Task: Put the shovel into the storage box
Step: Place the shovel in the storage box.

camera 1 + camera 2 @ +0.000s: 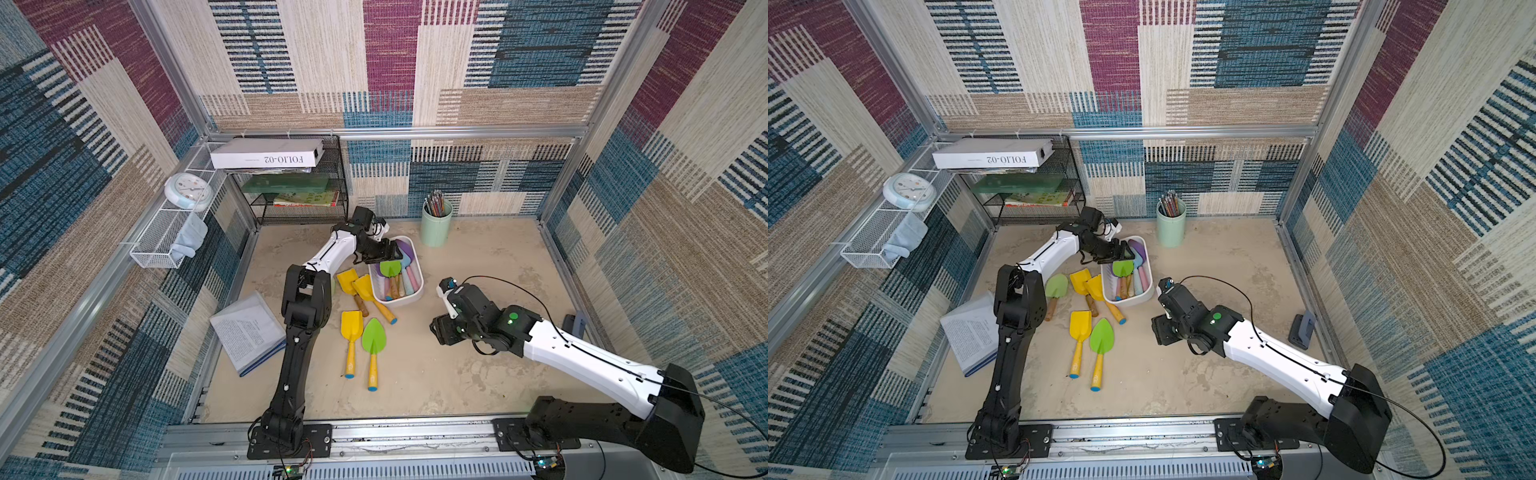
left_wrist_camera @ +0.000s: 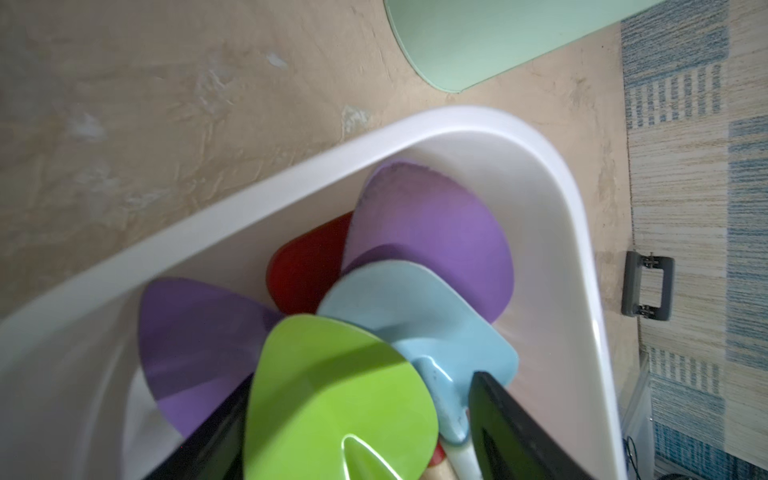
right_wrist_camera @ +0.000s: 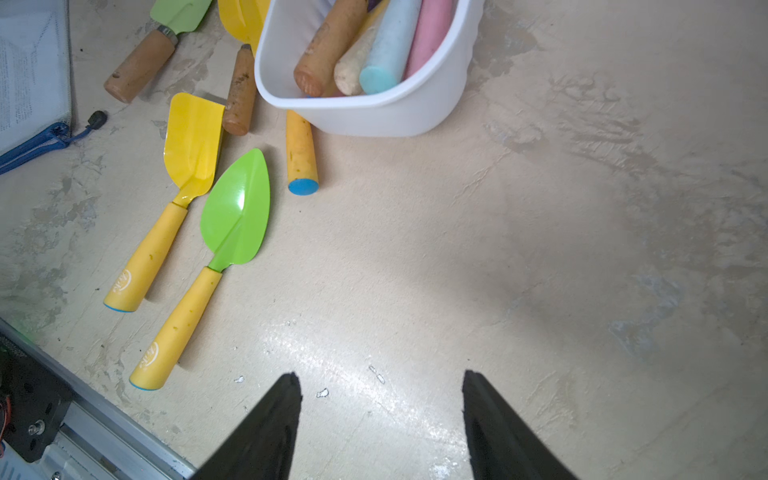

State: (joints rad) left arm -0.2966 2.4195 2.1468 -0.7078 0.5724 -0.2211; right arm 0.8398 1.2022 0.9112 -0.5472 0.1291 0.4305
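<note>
Green shovel [image 2: 328, 374] straddled by left tool [image 2: 363, 378].

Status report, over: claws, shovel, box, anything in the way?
Left claw open, astride green shovel lying in storage box. Right claw open, empty. Five shovels lie outside beside it; none in the way.

Robot test cell: aluminium frame [image 1: 399, 134], patterned wall panels [image 1: 540, 62], arms [image 1: 590, 365] bolted to front rail [image 1: 415, 434].
</note>
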